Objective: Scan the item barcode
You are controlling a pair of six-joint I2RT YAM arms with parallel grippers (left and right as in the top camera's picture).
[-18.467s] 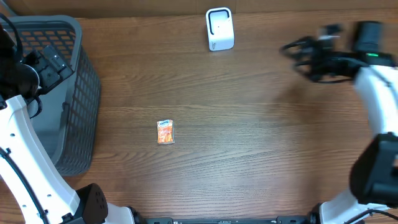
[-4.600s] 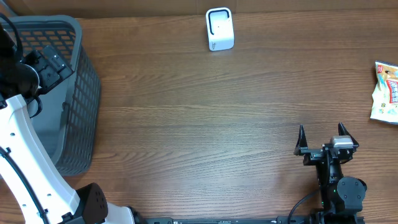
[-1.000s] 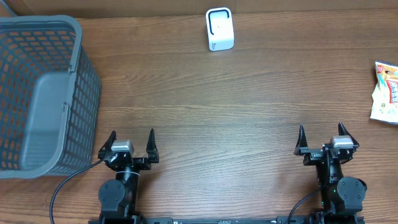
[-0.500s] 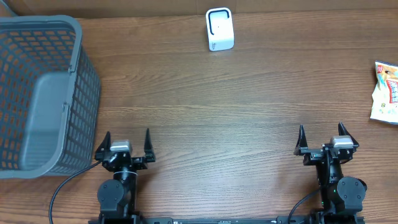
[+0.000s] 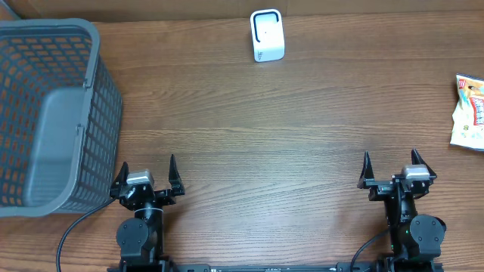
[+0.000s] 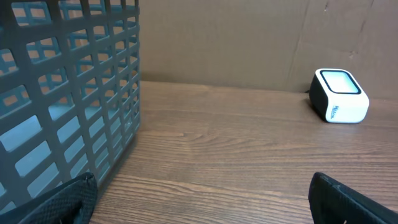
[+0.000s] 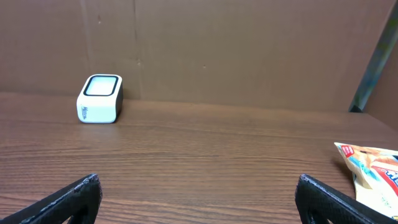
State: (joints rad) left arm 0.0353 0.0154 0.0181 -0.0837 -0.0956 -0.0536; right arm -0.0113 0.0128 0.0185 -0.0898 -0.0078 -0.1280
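Here, a glossy, crinkled snack packet (image 5: 469, 113) lies on the wood-grained table (image 5: 302, 151).

Grey plastic mesh basket (image 5: 53, 113) stands on brown wooden worktop (image 5: 302, 136), far left side. White box-shaped scanner (image 5: 267, 35) at back edge, near middle, well apart from basket. Printed plastic snack packet (image 5: 469, 112) lies flat at far right edge, partly cut off in overhead view. Left fingers (image 5: 172, 170) at front, just beside basket's front right corner. Right fingers (image 5: 367, 168) at front right, nearer than packet and to its left, well apart from it. Brown cardboard wall (image 7: 217, 43) behind worktop.
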